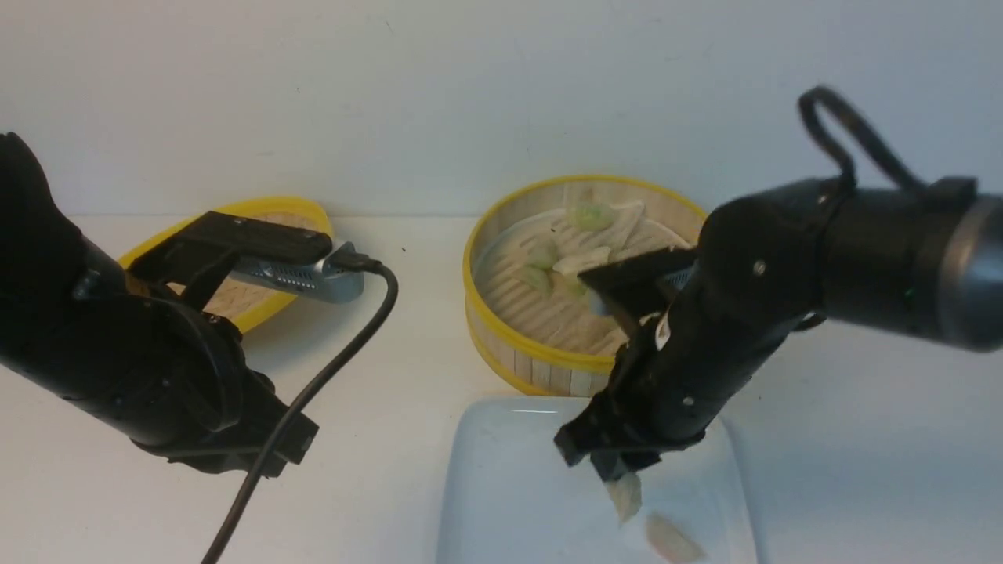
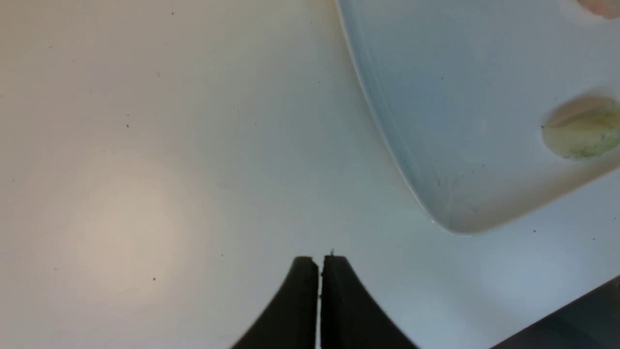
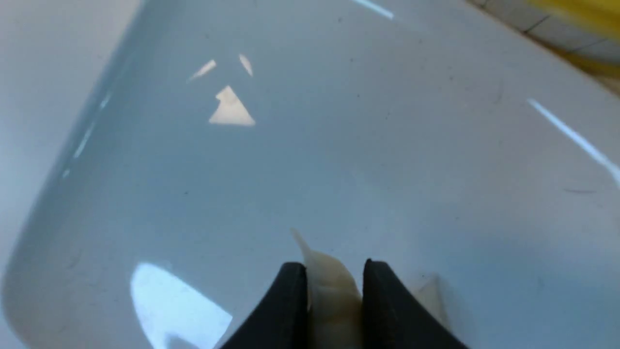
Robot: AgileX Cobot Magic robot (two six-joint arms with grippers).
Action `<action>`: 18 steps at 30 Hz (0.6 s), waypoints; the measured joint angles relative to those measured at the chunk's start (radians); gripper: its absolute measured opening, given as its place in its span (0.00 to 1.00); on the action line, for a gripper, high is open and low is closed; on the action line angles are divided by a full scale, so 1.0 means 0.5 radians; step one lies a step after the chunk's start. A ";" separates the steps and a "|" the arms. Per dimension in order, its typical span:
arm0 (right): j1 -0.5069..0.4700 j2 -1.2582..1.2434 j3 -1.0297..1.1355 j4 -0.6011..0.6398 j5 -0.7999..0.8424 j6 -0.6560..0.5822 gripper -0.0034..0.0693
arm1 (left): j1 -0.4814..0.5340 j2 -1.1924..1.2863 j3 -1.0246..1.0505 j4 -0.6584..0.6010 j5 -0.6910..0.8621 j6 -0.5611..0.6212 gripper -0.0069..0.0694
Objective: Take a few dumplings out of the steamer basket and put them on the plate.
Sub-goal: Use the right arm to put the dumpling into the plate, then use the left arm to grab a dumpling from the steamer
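The steamer basket [image 1: 548, 370] stands at the middle back with several dumplings in it, a green one [image 1: 593, 215] and a white one [image 1: 584, 260] among them. The white plate [image 1: 501, 470] lies in front of it. My right gripper [image 3: 334, 265] hangs just above the plate, shut on a pale dumpling [image 3: 329, 283] that sticks out below its fingers [image 1: 625, 495]. Another dumpling [image 1: 672, 540] lies on the plate beside it. A greenish dumpling [image 2: 581, 127] also rests on the plate [image 2: 436, 145] in the left wrist view. My left gripper [image 2: 319, 259] is shut and empty over the bare table, left of the plate.
The shallow woven lid [image 1: 266, 309] with a yellow rim lies at the back left, partly hidden behind my left wrist camera. A black cable [image 1: 329, 376] runs from that camera down across the table. A white wall closes off the back.
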 joint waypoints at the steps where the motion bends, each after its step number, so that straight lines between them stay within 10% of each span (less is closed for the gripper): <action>1: 0.006 0.028 0.003 0.001 -0.013 0.000 0.23 | 0.000 0.000 0.000 0.000 0.000 0.000 0.08; 13: 0.014 0.218 -0.157 -0.020 0.235 -0.011 0.62 | 0.000 0.009 -0.099 -0.004 0.077 0.000 0.08; 18: 0.014 -0.076 -0.419 -0.227 0.560 0.008 0.57 | -0.028 0.156 -0.557 -0.017 0.221 0.000 0.08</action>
